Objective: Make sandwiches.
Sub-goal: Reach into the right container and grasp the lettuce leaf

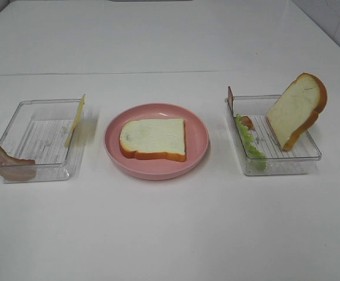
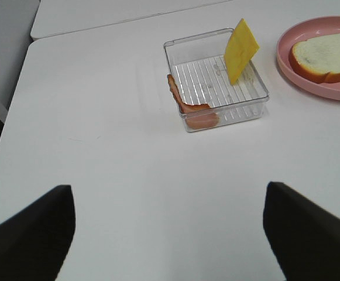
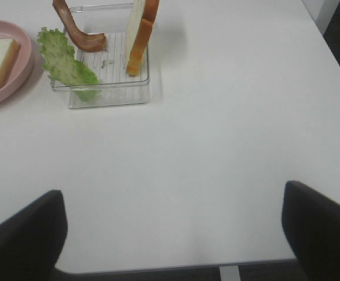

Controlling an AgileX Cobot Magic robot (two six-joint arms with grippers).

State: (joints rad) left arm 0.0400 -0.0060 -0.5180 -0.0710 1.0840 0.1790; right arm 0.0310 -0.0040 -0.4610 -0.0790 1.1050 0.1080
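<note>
The left claw [image 2: 167, 196] and right claw [image 3: 171, 196] hover spread open and empty over bare bench [image 1: 170, 234], well apart from the left tray [image 1: 41, 140] and right tray [image 1: 287, 167]. One bread slice [image 1: 153, 138] lies on the pink plate [image 1: 114, 149] mid-bench. The second slice [image 1: 295, 111] leans in the right tray.

On the white table [image 1: 170, 234], a pink plate [image 1: 198, 140] sits midway between the side edges, flanked by left tray [image 1: 38, 137] and right tray [image 1: 278, 158] (both clear, seemingly ribbed).
</note>
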